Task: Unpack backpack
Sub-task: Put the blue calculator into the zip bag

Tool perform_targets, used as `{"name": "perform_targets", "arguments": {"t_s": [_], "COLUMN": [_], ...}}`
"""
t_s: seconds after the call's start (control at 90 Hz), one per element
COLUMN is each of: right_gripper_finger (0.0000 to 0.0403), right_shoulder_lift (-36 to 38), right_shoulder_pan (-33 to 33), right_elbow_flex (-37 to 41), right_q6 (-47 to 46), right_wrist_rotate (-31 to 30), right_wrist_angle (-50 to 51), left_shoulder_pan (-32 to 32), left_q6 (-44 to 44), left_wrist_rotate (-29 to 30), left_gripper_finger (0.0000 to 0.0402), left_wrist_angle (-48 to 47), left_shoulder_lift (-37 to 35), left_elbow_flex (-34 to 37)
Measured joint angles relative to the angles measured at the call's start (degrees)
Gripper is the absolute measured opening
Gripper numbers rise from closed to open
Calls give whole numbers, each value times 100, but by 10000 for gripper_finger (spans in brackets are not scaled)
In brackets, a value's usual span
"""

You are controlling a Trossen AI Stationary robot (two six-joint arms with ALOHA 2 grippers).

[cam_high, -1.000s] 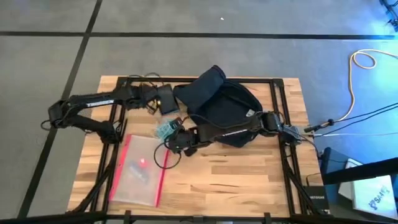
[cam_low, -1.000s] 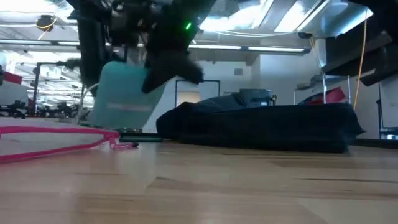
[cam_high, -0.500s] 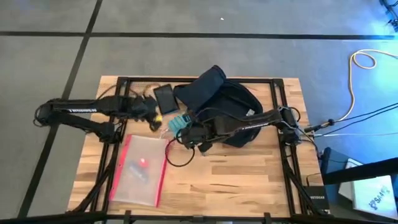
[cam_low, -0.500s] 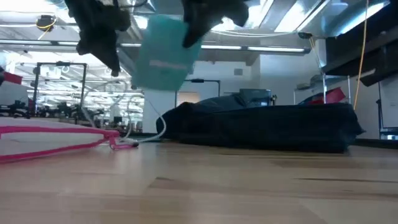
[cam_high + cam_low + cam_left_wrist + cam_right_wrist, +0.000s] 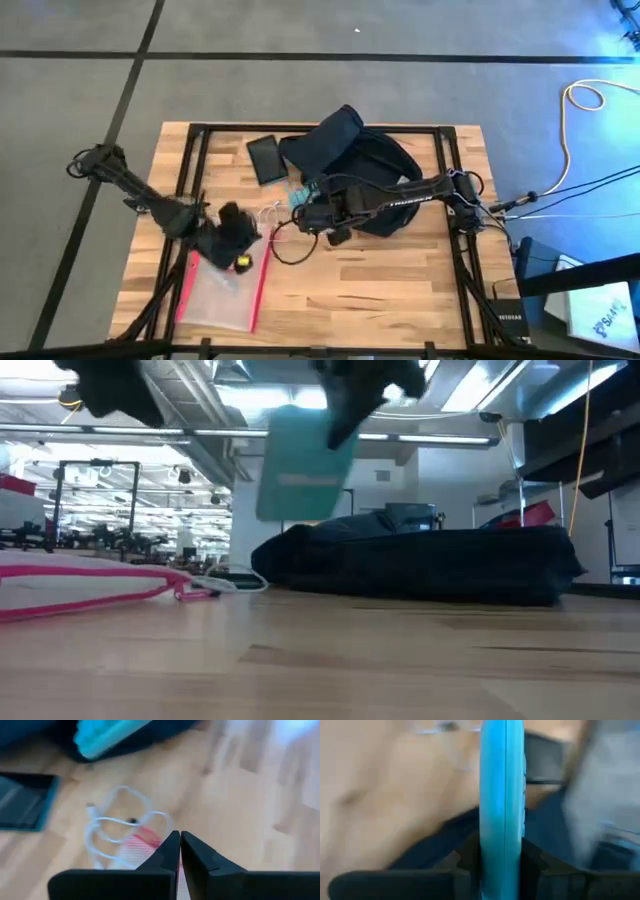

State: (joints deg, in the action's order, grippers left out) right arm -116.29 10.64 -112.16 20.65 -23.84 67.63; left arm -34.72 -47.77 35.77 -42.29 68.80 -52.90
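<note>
Gripping a teal box [image 5: 305, 463], right tool [image 5: 300, 200] hangs beside backpack [image 5: 365, 165]; left tool [image 5: 179, 851] clenched, empty, over pouch [image 5: 222, 290].

- Left gripper [image 5: 238, 243] is swinging away from the black tablet [image 5: 266, 158], now over the pouch [image 5: 222, 290], fingers together.
- Right gripper [image 5: 300, 203] is carrying the teal box [image 5: 302, 463] toward the backpack [image 5: 355, 165].
- White cable [image 5: 117, 827] is now lying exposed on the table [image 5: 380, 290].

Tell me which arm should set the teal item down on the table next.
Right. Its claw already grips the teal item above the backpack; the left claw, shut and empty, hovers by the pouch.
</note>
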Motion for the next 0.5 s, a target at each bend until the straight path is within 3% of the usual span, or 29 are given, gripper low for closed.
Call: {"name": "perform_targets", "arguments": {"t_s": [0.078, 0.178, 0.333, 0.5], "right_gripper_finger": [64, 64, 64, 64], "right_shoulder_lift": [0, 0, -6, -27], "right_shoulder_pan": [157, 461, 1050, 1513], "right_elbow_flex": [69, 145, 507, 1052], "right_q6": [-112, 63, 983, 1808], "right_wrist_rotate": [626, 996, 860, 739], "right_wrist_angle": [32, -146, -666, -1849], "left_shoulder_pan": [-484, -836, -1307, -1887], "left_q6": [-114, -965, -2200, -4106], "left_wrist_rotate": [389, 610, 222, 104], "left_gripper_finger": [0, 0, 0, 0], "left_wrist_angle": [-19, -370, -1216, -3378], "left_shoulder_lift": [403, 1012, 1786, 2086], "left_elbow_flex": [0, 2, -66, -579]}}
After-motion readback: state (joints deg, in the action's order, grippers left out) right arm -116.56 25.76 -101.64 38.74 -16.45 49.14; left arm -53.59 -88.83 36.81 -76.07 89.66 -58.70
